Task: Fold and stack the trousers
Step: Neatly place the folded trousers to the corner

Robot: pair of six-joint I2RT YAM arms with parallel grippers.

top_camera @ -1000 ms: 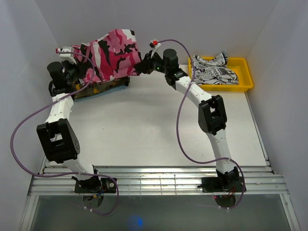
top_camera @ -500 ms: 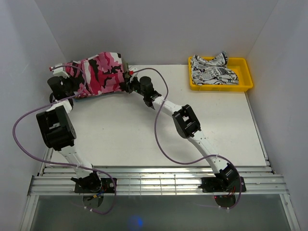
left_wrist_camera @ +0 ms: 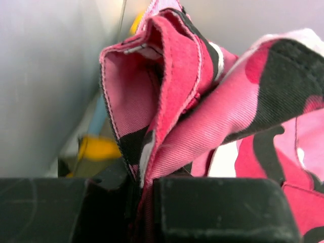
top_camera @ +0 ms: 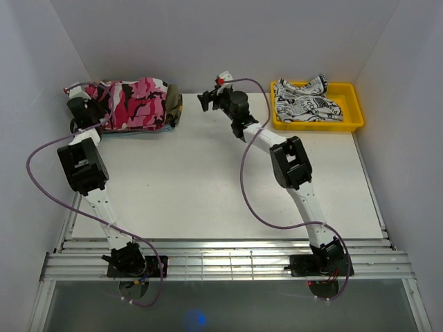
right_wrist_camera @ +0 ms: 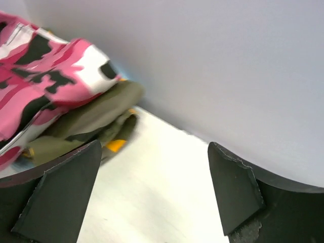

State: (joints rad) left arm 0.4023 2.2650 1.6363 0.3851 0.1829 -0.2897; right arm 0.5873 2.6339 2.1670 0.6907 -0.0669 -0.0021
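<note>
1 folded, pink-camouflage pair of trousers [top_camera: 130,104]

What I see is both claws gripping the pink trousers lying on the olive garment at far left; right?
Not quite: only the left gripper grips the trousers. The right wrist view shows the right gripper open, empty and apart from them. They do lie on the olive garment.

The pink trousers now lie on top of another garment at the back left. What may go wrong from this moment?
1. The left claw is shut on a fold of the pink, white and black camouflage cloth trousers. If the arm retreats before opening, it may drag them off the folded olive cloth garment beneath.
2. The right claw is open and apart from the trousers, so nothing pins them. The bunched fold may spring open.
</note>
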